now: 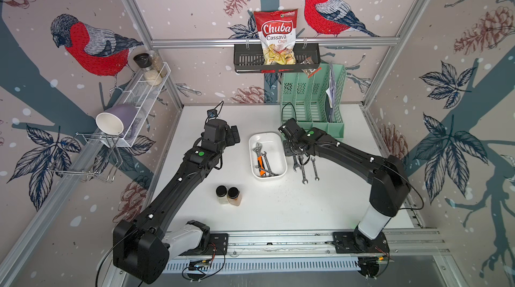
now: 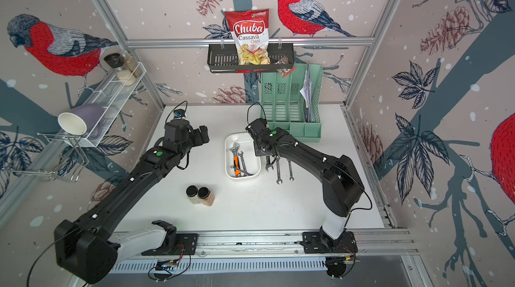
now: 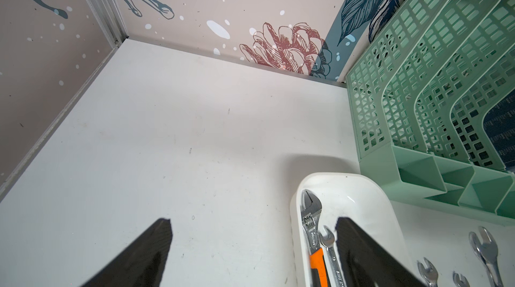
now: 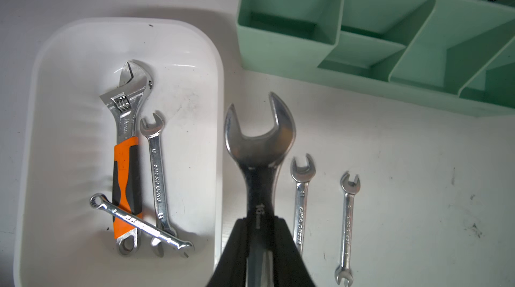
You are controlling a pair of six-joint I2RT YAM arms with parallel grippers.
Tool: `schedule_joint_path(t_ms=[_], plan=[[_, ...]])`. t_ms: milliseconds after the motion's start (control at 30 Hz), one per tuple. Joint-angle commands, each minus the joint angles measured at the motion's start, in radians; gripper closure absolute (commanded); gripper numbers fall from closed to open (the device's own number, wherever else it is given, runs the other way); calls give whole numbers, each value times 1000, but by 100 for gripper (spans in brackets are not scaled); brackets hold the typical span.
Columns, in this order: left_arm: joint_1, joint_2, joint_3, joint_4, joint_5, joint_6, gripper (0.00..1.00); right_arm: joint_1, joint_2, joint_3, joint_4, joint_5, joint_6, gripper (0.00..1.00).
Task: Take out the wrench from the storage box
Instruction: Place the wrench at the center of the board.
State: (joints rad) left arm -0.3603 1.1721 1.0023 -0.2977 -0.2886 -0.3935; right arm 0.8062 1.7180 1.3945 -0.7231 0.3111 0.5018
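- Right arm [image 1: 348,151] reached in from its base, elbow bent, wrist pitched down between the shallow white plastic storage box [image 4: 181,48] and the mint-green slotted desk organizer [image 4: 292,34].
- Right jaws pinched the shank of a large silver open-end wrench [image 4: 260,137], head pointing away from the wrist.
- That wrench was outside the storage box, over the white table [image 4: 418,146], just beside the box's wall; table contact unclear.
- Two small silver wrenches [image 4: 301,202] lay on the table beside it.
- Orange-handled adjustable wrench [image 4: 126,132] and two slim spanners [image 4: 157,174] lay in the box.
- Left arm [image 1: 172,188] stretched forward, left jaws spread, holding nothing, over table beside the box.
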Motion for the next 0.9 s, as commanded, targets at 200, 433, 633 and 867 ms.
schedule_joint_path(t_ms=[200, 433, 633, 867], plan=[[4, -5, 1, 19, 0, 3, 5, 10, -119, -239, 158, -69, 110, 91], [3, -15, 1, 20, -11, 4, 5, 22, -89, -314, 246, -126, 129, 91], [1, -19, 1, 19, -15, 7, 5, 8, -39, -338, 304, -163, 122, 91], [0, -23, 1, 20, -14, 5, 5, -21, -2, -353, 345, -186, 110, 91]])
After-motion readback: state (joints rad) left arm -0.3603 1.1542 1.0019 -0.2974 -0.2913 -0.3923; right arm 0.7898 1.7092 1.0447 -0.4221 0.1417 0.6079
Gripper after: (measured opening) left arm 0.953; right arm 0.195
